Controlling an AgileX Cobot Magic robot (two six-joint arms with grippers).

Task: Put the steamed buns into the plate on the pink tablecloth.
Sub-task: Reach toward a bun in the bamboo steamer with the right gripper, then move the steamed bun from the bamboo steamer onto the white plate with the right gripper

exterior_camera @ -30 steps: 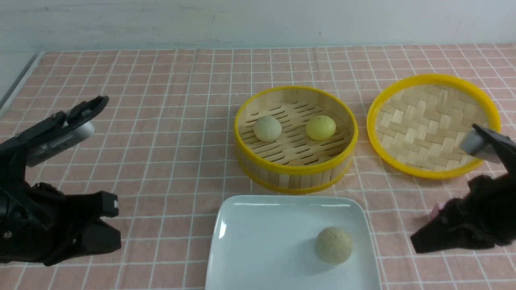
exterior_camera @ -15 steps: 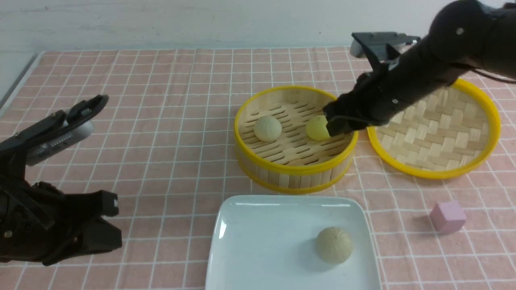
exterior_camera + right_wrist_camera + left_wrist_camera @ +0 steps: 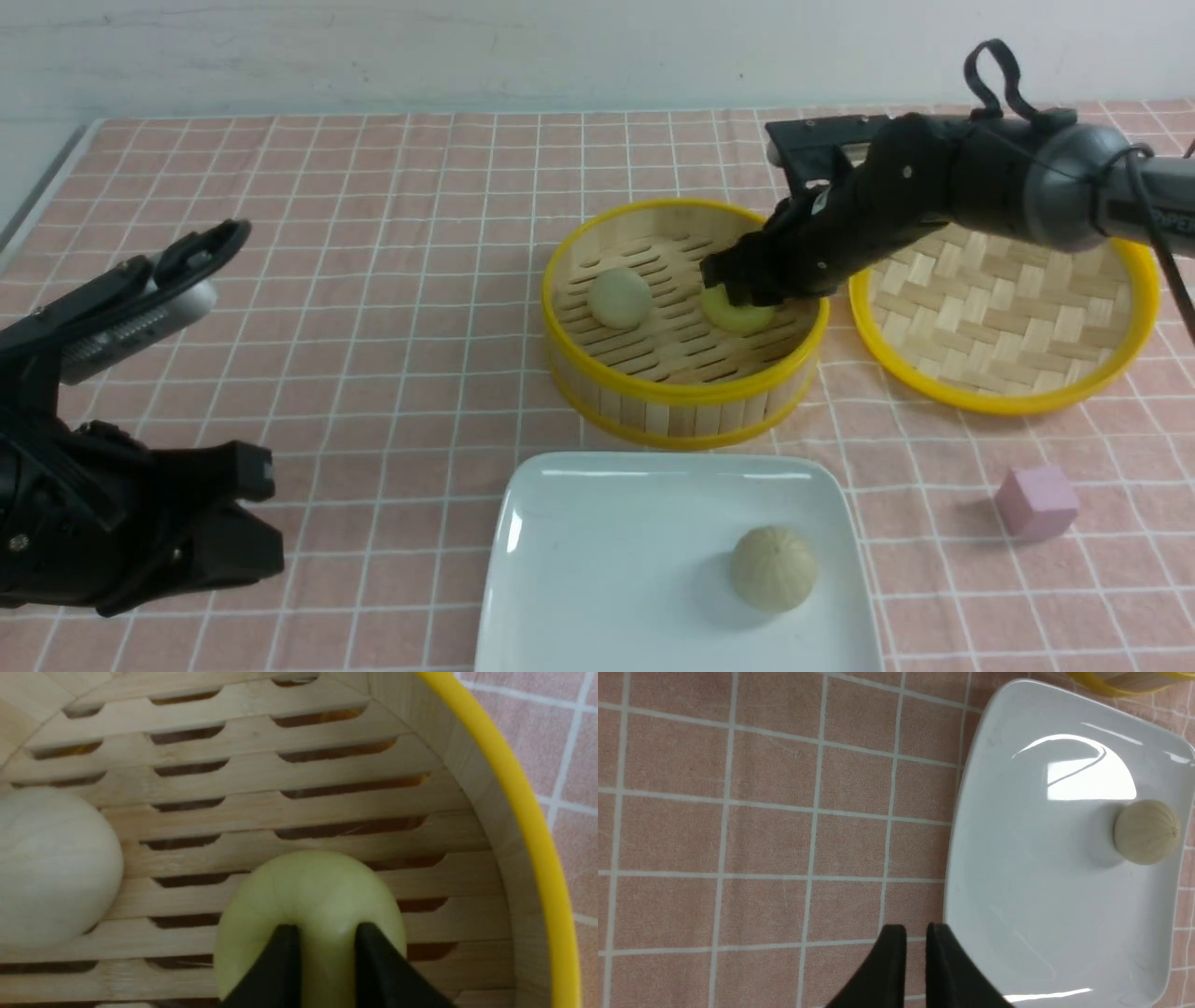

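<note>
A lemon yellow bun [image 3: 744,320] and a pale cream bun [image 3: 619,297] lie in the bamboo steamer basket [image 3: 686,399] on the pink tablecloth [image 3: 373,280]. My right gripper [image 3: 738,291] reaches into the basket, its jaws pinched narrowly on the top of the yellow bun [image 3: 308,886], which rests on the slats; my right gripper [image 3: 327,927] has the cream bun [image 3: 51,868] beside it. The white plate [image 3: 607,560] in front holds a beige bun [image 3: 773,567]. My left gripper [image 3: 266,518] is shut and empty, low at the left; in its wrist view my left gripper [image 3: 916,928] sits by the plate's rim [image 3: 966,868].
The woven bamboo lid [image 3: 1004,289] lies right of the basket, under my right arm. A small pink cube [image 3: 1036,502] sits on the cloth right of the plate. The table's left edge [image 3: 42,187] runs along the far left.
My right arm swung from the near right up over the lid and down into the basket, onto the yellow bun. The pink cube came into view. The left arm has not moved.
</note>
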